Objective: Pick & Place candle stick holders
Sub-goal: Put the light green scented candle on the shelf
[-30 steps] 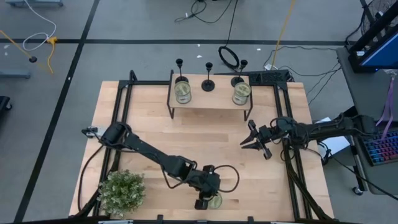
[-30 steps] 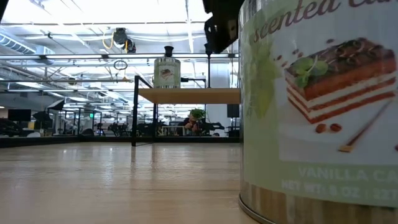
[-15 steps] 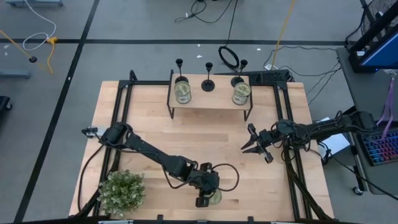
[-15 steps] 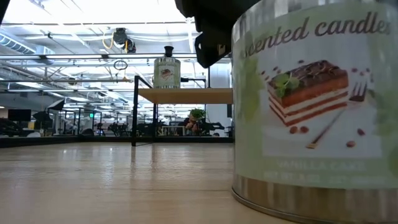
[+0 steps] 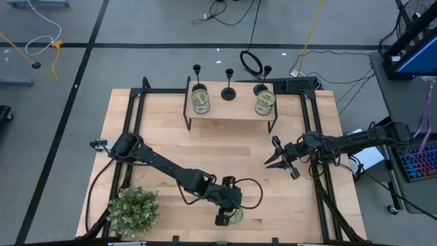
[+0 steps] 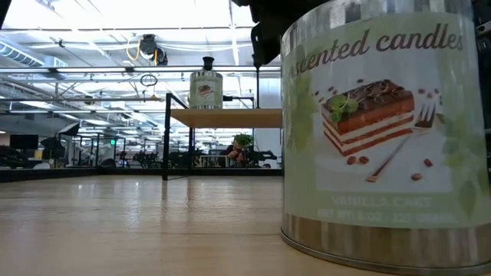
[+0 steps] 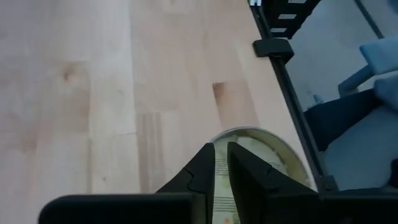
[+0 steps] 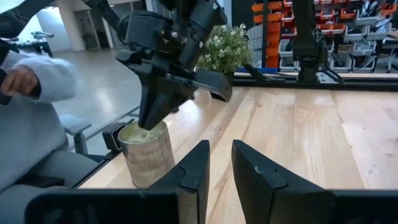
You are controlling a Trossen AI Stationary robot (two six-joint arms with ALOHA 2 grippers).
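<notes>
Three black candle stick holders (image 5: 199,86), (image 5: 229,93), (image 5: 261,87) stand by their round bases along the far edge of a small wooden shelf (image 5: 231,109), which also bears two candle tins (image 5: 201,102), (image 5: 265,103). My left gripper (image 5: 227,217) is near the table's near edge, shut on a third scented-candle tin (image 6: 383,138) that has no lid. My right gripper (image 5: 270,152) hovers at the table's right of centre, slightly open and empty, pointing toward the left. My left gripper holds the tin by its top rim (image 7: 221,144), one finger inside the tin and one outside. The fingers (image 8: 149,115) come from above, pointing down. The tin (image 8: 147,155) is upright with its bottom on or just above the table.
A potted green plant (image 5: 134,210) stands at the near left corner. A black metal frame (image 5: 321,171) runs along the table's sides. A person in a grey sleeve (image 8: 31,124) sits beyond the near edge. Bare wood (image 5: 225,147) lies between the shelf and the grippers.
My left gripper has carried the tin a little toward the table's far side. My right gripper has shifted slightly toward the near edge.
</notes>
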